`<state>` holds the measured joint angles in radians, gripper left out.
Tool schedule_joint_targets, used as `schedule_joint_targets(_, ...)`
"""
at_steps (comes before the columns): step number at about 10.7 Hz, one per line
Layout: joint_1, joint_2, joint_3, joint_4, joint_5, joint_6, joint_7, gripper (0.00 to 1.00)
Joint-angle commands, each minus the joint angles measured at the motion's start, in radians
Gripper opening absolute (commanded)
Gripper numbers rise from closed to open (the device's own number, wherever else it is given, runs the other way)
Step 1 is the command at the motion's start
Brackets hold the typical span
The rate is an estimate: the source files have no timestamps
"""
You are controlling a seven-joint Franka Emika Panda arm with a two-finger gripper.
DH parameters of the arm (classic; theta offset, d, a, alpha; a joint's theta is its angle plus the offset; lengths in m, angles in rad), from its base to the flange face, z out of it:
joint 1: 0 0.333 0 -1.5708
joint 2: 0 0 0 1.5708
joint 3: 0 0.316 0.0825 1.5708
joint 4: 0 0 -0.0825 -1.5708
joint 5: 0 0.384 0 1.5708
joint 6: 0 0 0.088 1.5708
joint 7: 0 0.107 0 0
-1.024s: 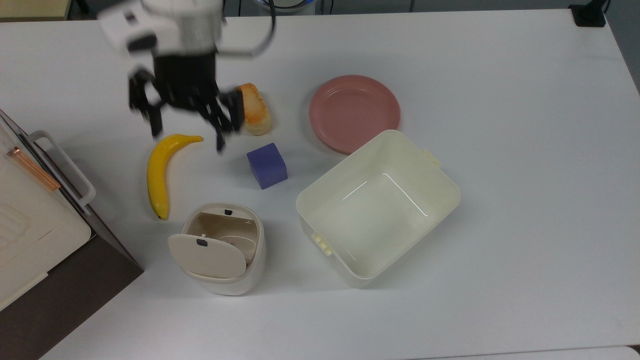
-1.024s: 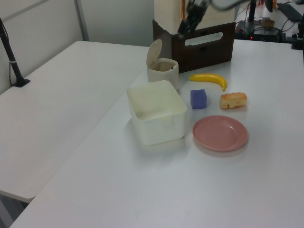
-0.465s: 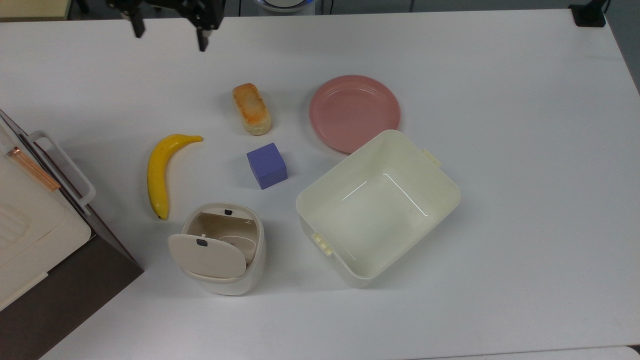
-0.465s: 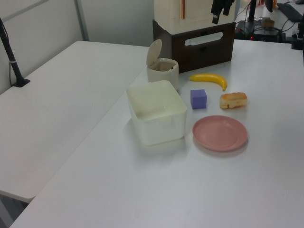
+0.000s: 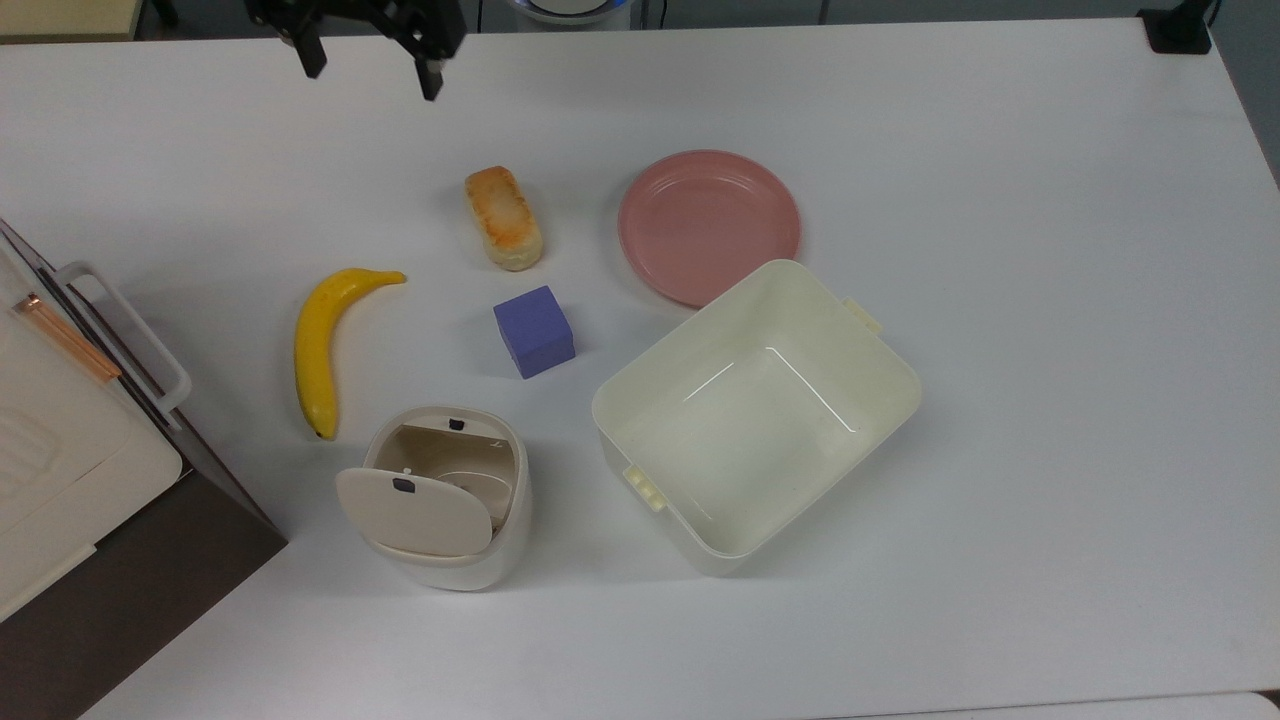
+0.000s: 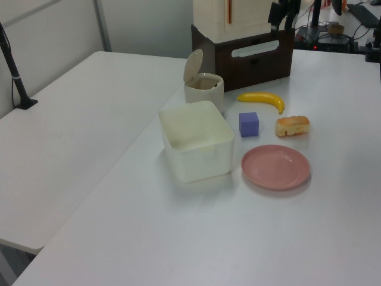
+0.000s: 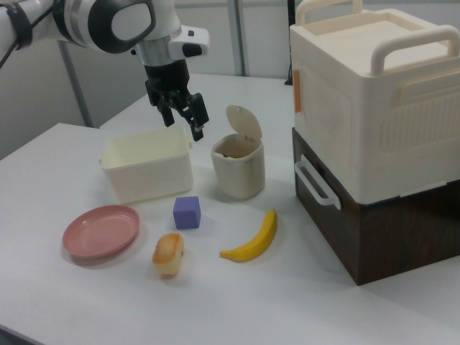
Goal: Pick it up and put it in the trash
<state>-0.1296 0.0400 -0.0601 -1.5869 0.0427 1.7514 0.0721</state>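
Observation:
The trash (image 5: 440, 500) is a small rounded cream bin near the top view's lower left, with its beige flap lid (image 5: 412, 512) tipped open. It stands upright in the left view (image 6: 203, 88) and in the right view (image 7: 237, 169). The "it" of the task is out of view. My gripper (image 5: 372, 68) hangs high at the top view's upper edge, far from the trash, open with nothing between its black fingers (image 5: 432, 80). In the right view the gripper (image 7: 185, 121) hovers above the table between the tub and the trash. Its dark shape (image 6: 283, 12) sits at the left view's top.
A banana (image 5: 318, 345), a toasted bread roll (image 5: 504, 218), a purple cube (image 5: 534, 331) and a pink plate (image 5: 708, 225) lie on the white table. A large cream tub (image 5: 880, 390) stands right of the trash. A cream box on a dark base (image 7: 374, 136) borders the top view's left.
A second ago the gripper hung over the banana and the bread roll. It has since pulled away to the top view's upper edge, still open.

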Motion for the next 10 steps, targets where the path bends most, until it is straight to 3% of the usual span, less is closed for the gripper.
schedule_joint_targets(1,-0.010,-0.049,-0.006,-0.044,0.045,0.000,0.009,1.00)
schedule_joint_targets(10,0.001,-0.051,-0.004,-0.042,0.046,-0.009,0.014,1.00)
